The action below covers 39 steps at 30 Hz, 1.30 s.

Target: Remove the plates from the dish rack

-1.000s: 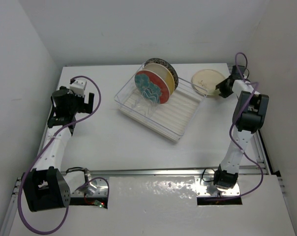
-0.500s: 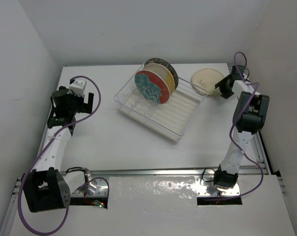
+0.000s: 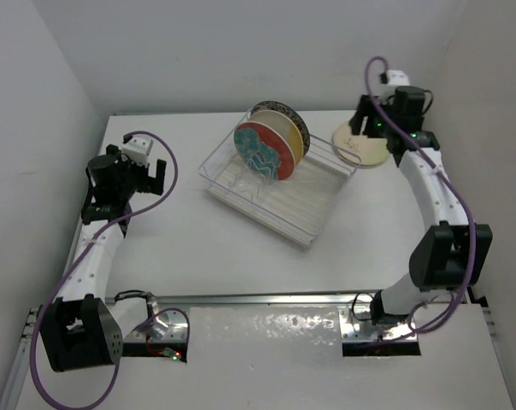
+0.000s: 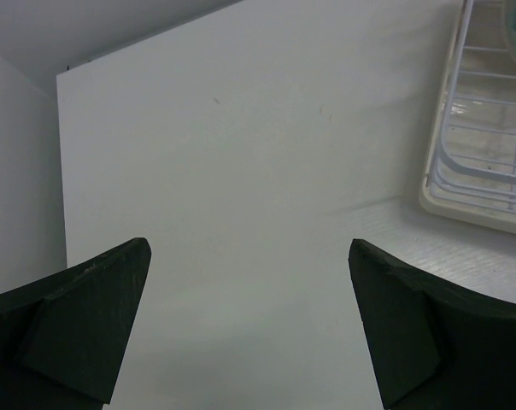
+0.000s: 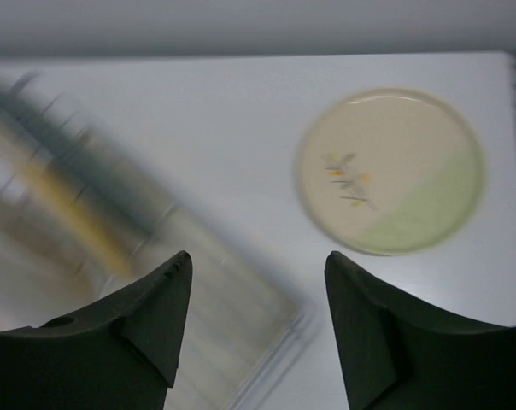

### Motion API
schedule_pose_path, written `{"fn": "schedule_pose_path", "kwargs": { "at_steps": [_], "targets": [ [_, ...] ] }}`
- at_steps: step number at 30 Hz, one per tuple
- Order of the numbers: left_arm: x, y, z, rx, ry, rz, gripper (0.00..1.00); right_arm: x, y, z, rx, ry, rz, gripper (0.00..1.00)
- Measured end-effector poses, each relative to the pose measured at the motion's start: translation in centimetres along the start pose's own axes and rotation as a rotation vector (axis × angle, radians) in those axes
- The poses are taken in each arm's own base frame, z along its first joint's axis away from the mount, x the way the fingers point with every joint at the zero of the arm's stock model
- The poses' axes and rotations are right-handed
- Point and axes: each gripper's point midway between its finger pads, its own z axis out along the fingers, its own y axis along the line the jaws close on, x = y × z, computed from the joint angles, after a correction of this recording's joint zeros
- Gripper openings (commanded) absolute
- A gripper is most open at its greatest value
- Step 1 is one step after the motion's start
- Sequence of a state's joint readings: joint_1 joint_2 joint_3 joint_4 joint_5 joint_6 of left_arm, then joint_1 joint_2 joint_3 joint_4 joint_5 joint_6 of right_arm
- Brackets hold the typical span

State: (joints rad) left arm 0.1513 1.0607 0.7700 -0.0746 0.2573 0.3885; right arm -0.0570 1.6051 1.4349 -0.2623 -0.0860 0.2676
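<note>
Two grippers, both empty. Your right gripper hangs with its dark fingers spread wide and nothing between them, above the white table. Below it on one side is the cream round plate with the sprig motif, on the other the rectangular clear-plastic dish rack. That plate lies flat on the table just beside the rack's far right corner, so count it as unloaded. Your left gripper is likewise spread and empty, well apart from the rack on the left.

At least three plates stand on edge in the rack's far end. The red-rimmed round plate with the teal pattern is in front, with a yellow plate close behind and a dark-rimmed plate at the back.

Risks noted:
- The plates stand close together, so a finger pushed between them may tip a neighbour.
- The light rack may slide or lift if a plate catches in the wire dividers.
- The right wrist view of the rack is blurred, so do not judge finger clearance from it.
</note>
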Motion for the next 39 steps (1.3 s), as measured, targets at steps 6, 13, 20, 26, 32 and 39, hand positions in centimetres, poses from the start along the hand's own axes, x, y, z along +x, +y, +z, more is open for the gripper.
{"fn": "schedule_pose_path", "kwargs": {
  "at_steps": [6,13,20,26,32,39],
  "targets": [
    [-0.5,-0.5,0.8,0.040,-0.030,0.004,1.00,6.3,17.2,-4.0,-0.519,0.104,-0.386,0.67],
    [-0.3,-1.0,1.1,0.068,-0.028,0.002,1.00,11.0,21.1,-2.3,-0.638,0.202,-0.415,0.66],
    [-0.5,-1.5,1.2,0.096,-0.035,0.004,1.00,14.2,21.8,0.7,-0.615,0.283,-0.388,0.60],
    [-1.4,-1.8,1.9,0.128,-0.045,0.006,1.00,13.4,21.7,2.2,-0.561,0.226,-0.370,0.26],
    [-2.1,-1.6,2.2,0.128,-0.053,0.004,1.00,12.4,20.4,4.2,-0.475,0.166,-0.480,0.00],
    [-2.3,-1.6,2.2,0.129,-0.056,-0.003,1.00,11.9,20.7,3.6,-0.460,0.139,-0.506,0.00]
  ]
}}
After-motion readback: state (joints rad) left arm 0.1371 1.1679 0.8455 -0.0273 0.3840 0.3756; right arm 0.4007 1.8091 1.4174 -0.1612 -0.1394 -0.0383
